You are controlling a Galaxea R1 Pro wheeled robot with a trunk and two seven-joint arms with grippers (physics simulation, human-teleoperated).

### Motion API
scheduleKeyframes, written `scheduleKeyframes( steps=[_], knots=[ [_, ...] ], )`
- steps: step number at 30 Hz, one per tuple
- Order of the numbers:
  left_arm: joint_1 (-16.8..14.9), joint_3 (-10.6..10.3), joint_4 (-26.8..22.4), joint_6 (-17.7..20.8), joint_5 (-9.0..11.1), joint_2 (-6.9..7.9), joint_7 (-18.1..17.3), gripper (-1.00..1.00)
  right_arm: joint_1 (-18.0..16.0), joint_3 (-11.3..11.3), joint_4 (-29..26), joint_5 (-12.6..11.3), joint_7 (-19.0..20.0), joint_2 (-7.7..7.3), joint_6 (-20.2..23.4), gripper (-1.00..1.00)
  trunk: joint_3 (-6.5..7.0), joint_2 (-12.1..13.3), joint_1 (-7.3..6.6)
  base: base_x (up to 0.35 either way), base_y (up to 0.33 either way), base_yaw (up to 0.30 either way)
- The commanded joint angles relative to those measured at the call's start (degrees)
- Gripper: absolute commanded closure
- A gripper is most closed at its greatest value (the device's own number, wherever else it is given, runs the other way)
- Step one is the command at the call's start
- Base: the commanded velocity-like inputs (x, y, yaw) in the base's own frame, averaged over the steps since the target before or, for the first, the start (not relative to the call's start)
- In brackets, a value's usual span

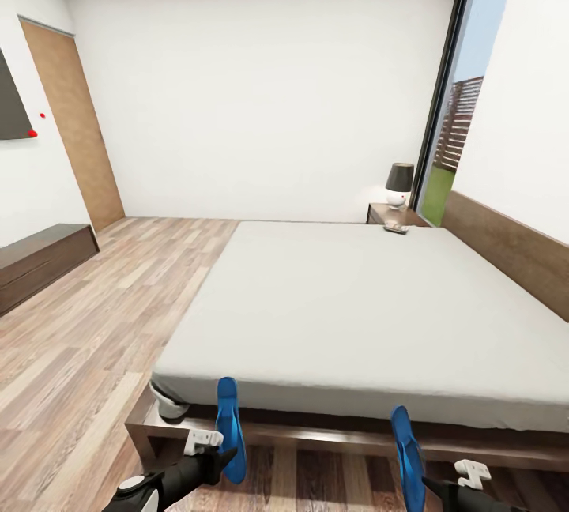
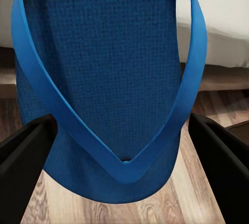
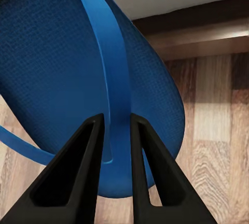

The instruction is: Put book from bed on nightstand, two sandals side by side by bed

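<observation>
Nearest to me, at the side of the bed, each of my arms holds up one bright blue flat flip-flop sandal, both lifted off the light-brown wood-plank floor (image 1: pixel 95 338). My left gripper (image 1: pixel 225 458) has its jaws spread wide on either side of the left sandal (image 2: pixel 104 73); in the left wrist view the black fingers (image 2: pixel 23 167) touch its strap on both sides. My right gripper (image 3: pixel 116 125) has its jaws closed tight on the thin blue thong strap (image 3: pixel 106 58) of the right sandal (image 3: pixel 62 68), which stands on edge in the head view, well apart from the other one.

Just beyond the sandals runs the dark brown wooden platform frame (image 1: pixel 332 437) of the large low bed, and above it spreads the plain off-white mattress (image 1: pixel 356 306). At the mattress's far corner lies the small thin dark book (image 1: pixel 395 228), just beside the glossy dark brown nightstand (image 1: pixel 381 214) that carries a black-shaded, white-based lamp (image 1: pixel 400 182). Behind them rises a tall dark-framed window (image 1: pixel 462 93). Off to my left, a long low dark-wood bench (image 1: pixel 39 259) sits against the white wall near a tan wooden door (image 1: pixel 75 125).
</observation>
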Motion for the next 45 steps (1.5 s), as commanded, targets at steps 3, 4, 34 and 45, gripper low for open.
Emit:
scheduleKeyframes(
  steps=[3, 4, 34, 45],
  knots=[
    [-0.03, 0.14, 0.00, 0.43, 0.42, -0.01, -0.32, 1.00, -0.05, -0.10, 0.09, -0.06, 0.18, -0.01, -0.16, 1.00, -0.06, -0.04, 0.00, 0.000, 0.000, 0.000],
    [-0.03, 0.14, 0.00, 0.43, 0.42, -0.01, -0.31, 1.00, -0.05, -0.12, 0.09, -0.06, 0.18, -0.01, -0.16, 1.00, -0.06, -0.04, 0.00, 0.000, 0.000, 0.000],
    [-0.03, 0.17, -0.06, 0.97, 0.09, -0.01, 14.47, 1.00, -0.05, -0.18, 0.07, -0.31, 0.19, -0.01, -0.16, 1.00, -0.06, -0.04, 0.00, -0.020, 0.000, 0.000],
    [-0.03, 0.04, 0.40, 9.70, -12.89, -0.01, 32.71, 1.00, -0.05, -0.25, 0.00, -0.50, 0.67, -0.59, -0.08, 1.00, -0.06, -0.04, 0.00, 0.000, 0.000, 0.000]
  ],
)
